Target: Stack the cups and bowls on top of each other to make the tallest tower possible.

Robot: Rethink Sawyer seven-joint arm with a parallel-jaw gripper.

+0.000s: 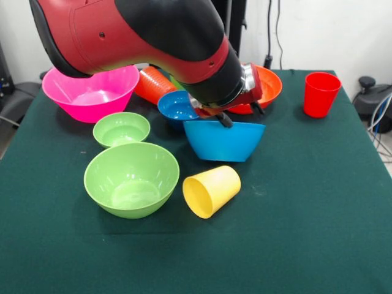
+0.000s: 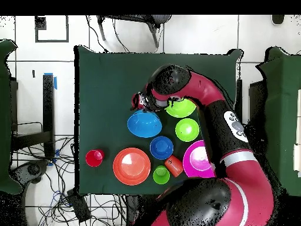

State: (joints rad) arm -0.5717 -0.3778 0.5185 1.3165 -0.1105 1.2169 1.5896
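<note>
The large blue bowl [image 1: 224, 140] is tilted at its near rim by the gripper [image 1: 222, 116] (grip state indiscernible), presumably for lifting.

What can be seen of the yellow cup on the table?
The yellow cup is a small, tapered tumbler without a handle, of smooth glossy plastic as it looks. It lies on its side on the green table cloth, its open mouth turned toward the camera's left, and it looks empty. It rests in front of the large blue bowl and beside the large green bowl, touching neither. In the overhead view the arm hides it.
</note>
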